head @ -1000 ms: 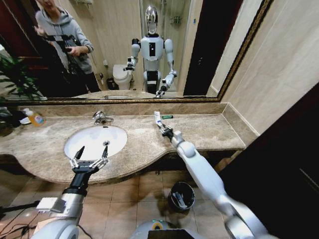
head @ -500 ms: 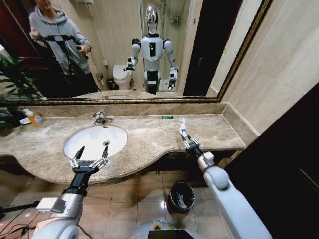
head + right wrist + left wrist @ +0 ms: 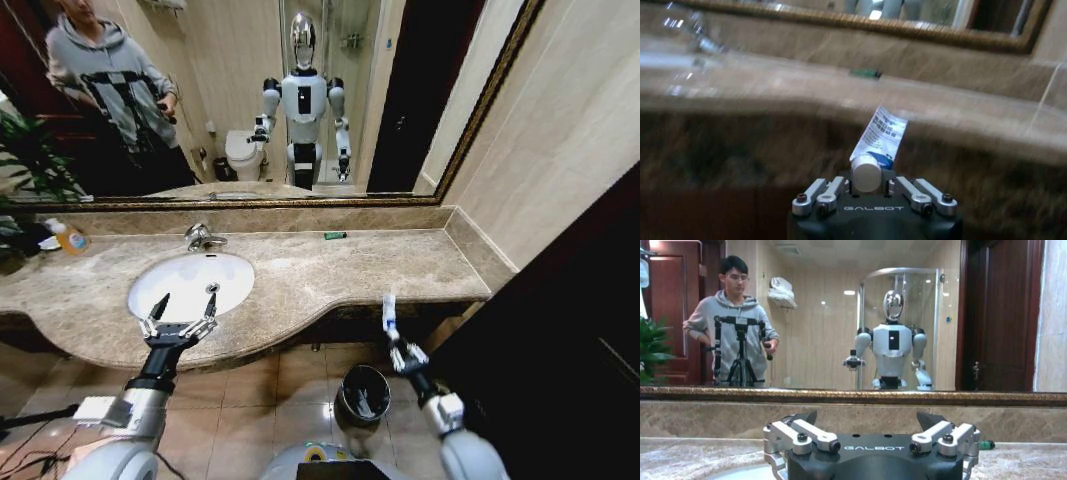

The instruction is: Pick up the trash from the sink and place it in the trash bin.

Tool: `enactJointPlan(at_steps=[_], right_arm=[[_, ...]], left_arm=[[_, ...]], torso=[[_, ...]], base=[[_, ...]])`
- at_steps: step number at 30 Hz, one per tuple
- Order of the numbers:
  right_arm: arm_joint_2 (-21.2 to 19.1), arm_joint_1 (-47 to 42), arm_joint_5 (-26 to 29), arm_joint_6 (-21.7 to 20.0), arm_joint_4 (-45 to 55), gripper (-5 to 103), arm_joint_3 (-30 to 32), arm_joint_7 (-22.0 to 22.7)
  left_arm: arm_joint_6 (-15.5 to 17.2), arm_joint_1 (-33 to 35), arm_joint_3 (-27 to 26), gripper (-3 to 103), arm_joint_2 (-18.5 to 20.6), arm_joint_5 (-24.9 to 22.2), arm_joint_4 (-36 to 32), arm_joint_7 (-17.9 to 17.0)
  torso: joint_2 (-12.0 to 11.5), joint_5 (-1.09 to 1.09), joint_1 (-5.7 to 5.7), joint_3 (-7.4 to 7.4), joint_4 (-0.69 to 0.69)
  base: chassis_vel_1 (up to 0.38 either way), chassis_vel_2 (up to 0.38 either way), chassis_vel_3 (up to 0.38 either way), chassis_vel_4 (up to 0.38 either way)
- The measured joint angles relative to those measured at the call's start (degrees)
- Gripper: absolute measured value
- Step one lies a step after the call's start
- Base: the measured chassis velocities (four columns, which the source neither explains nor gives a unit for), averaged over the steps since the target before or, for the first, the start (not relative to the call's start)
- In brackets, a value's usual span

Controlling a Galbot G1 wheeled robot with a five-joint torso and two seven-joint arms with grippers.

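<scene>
My right gripper [image 3: 399, 348] is shut on a white-and-blue tube [image 3: 389, 314], held nearly level at about counter height, just off the front edge, just right of and above the black trash bin [image 3: 363, 393] on the floor. The right wrist view shows the tube [image 3: 879, 136] clamped between the fingers [image 3: 820, 192]. A short dark green stick [image 3: 335, 235] lies on the marble at the back, also seen as a green stick [image 3: 865, 73] from the right wrist. My left gripper [image 3: 180, 312] hangs open over the front rim of the white sink [image 3: 190, 282], with nothing in it.
A chrome tap [image 3: 203, 236] stands behind the basin. A bottle of orange liquid [image 3: 68, 236] sits at the counter's far left by a plant. The bin holds some white bits. A wall and dark door close the right side.
My right arm has carried the tube from the counter's back, forward over the edge and slightly down towards the bin. The left arm has stayed still.
</scene>
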Motion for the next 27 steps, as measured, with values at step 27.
enactJointPlan(at_steps=[27], right_arm=[[4.29, 27.75, -13.8, -9.53, -52.85, 25, -7.77, -5.38]], left_arm=[[0.0, 0.0, 0.0, 100, 0.0, 0.0, 0.0, 0.0]], torso=[[-0.02, 0.02, 0.02, 0.01, 0.01]], base=[[0.0, 0.0, 0.0, 0.0]])
